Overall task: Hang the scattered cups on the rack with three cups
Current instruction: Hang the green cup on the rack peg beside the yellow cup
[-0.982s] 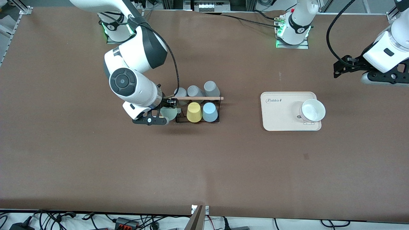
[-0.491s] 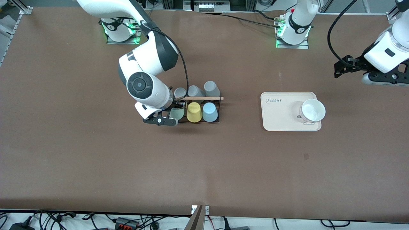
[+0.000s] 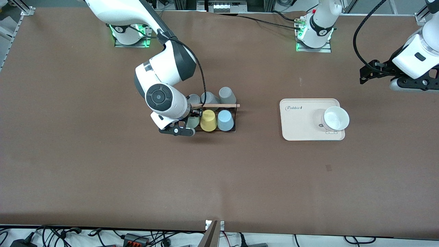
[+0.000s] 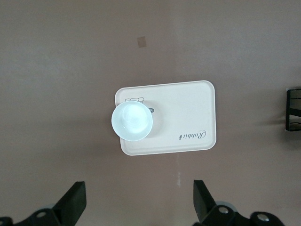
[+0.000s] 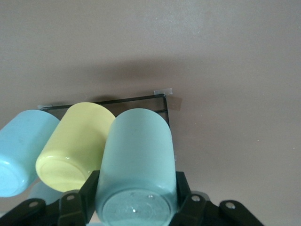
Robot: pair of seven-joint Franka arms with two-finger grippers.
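The mint-green cup (image 5: pixel 136 165) is clamped between the fingers (image 5: pixel 89 190) of the right gripper (image 3: pixel 190 120), upside down with its base toward the wrist camera, and is held at the black wire rack (image 3: pixel 230 129) at the end toward the right arm's side of the table, just beside the yellow cup (image 3: pixel 208 120). Whether it is already seated on a peg cannot be told. The light blue cup (image 3: pixel 225 120) is seen inverted on the rack beside the yellow one, in the row nearer the front camera; three grey cups (image 3: pixel 226 94) are placed in the farther row, past the wooden rod (image 3: pixel 219 105) along the top. The left gripper (image 4: pixel 138 207) is held open in the air over the table, near the beige tray (image 3: pixel 298 123), and the left arm is waiting. A white bowl (image 3: pixel 336 118) is set on the tray. Everything is laid on a brown table (image 3: pixel 103 171); cables are seen along its near edge.
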